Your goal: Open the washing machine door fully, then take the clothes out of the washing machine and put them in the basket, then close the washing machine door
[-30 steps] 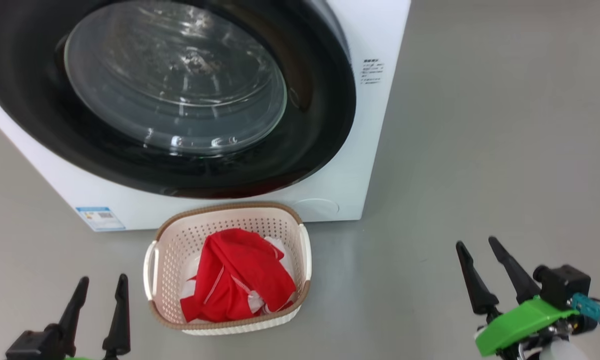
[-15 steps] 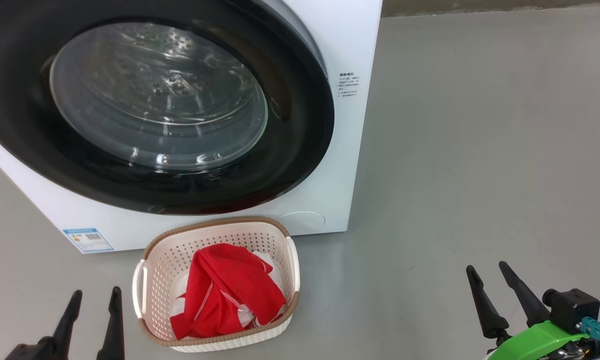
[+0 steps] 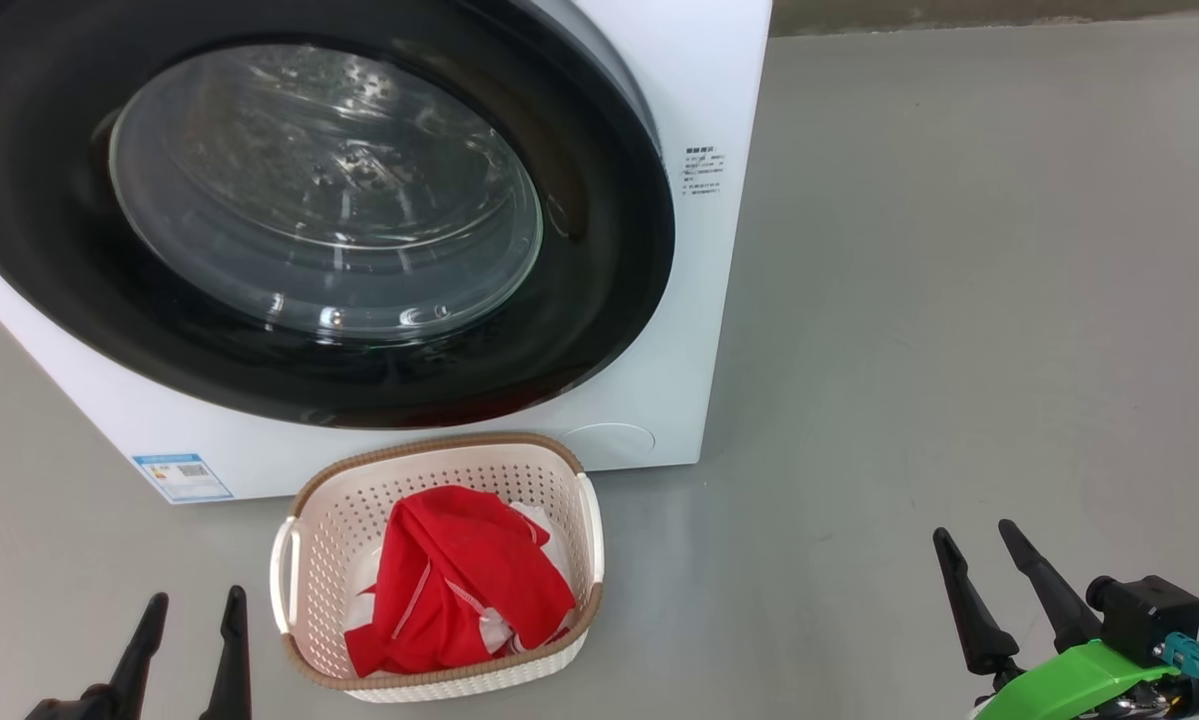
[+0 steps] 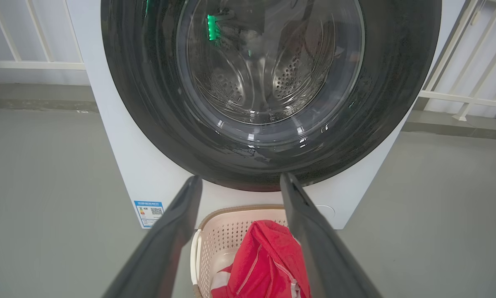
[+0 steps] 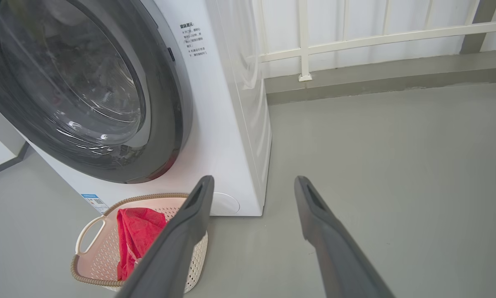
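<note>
Your head camera and right arm have drifted since a second ago, so both arms sit lower in view. Your left end effector [image 3: 196, 600] and right end effector [image 3: 976, 532] hang spread open, empty, well back. The bright red white-striped clothes [image 3: 459, 580] lie in the small cream perforated plastic basket [image 3: 439, 445], just below the round glossy black washing machine door [image 3: 324, 200]. That door looks shut on the big white washing machine [image 3: 719, 90]. One risk, I'd say: you can't confirm the catch, and an unlatched door could swing out over the basket.

Bright, even, soft light; shadows on floor [image 3: 959, 300] faint. White glare streaks on washing machine door [image 3: 329, 190] glass, green glint in my left wrist view (source unclear). Wrist views tilt railing [image 5: 303, 41] at edges; my left gripper [image 4: 240, 177] looks soft up close.
</note>
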